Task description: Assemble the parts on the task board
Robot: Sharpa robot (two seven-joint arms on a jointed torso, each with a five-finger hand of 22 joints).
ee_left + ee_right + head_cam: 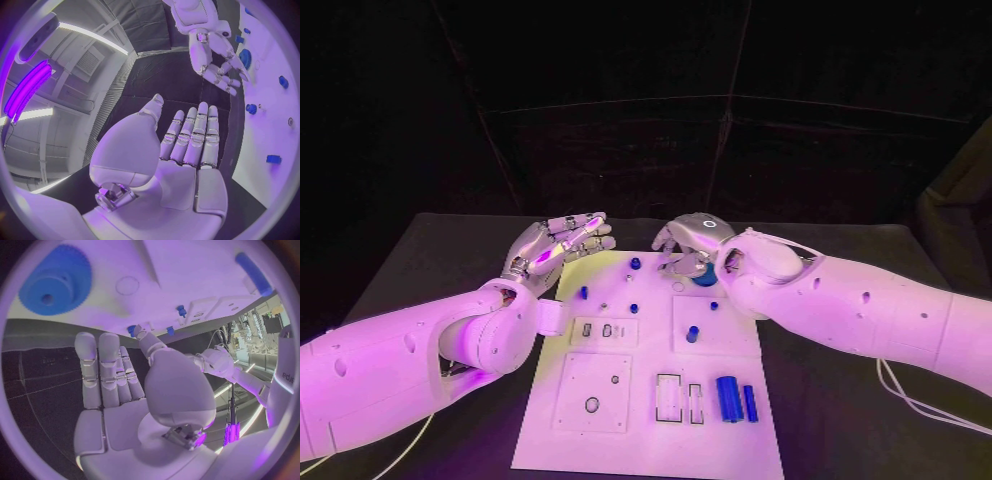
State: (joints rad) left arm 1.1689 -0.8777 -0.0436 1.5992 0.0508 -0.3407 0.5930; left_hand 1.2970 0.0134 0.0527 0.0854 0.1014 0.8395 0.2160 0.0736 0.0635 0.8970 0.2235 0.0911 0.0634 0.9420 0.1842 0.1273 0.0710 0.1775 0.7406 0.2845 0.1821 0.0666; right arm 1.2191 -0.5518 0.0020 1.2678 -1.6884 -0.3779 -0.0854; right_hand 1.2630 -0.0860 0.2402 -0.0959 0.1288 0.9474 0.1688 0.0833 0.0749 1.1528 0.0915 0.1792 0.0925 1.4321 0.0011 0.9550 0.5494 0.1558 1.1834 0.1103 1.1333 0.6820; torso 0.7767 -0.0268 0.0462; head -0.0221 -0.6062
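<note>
The white task board (646, 420) lies in the middle of the black table. A blue gear (705, 276) sits at its far right corner, seen large in the right wrist view (56, 280). My right hand (687, 243) hovers just beyond the gear with its fingers partly curled and nothing in its palm (125, 385). My left hand (563, 245) is raised off the board's far left corner, palm bare and fingers extended (187, 145). Small blue pegs (635, 263) (583, 292) stand on the far half. A thick blue cylinder (728, 398) and a thin one (750, 403) lie near the front right.
Raised white blocks with slots (603, 330) and holes (593, 404) sit on the board's left side, and two narrow rectangular slots (679, 398) lie beside the cylinders. Black table (862, 420) extends on both sides of the board.
</note>
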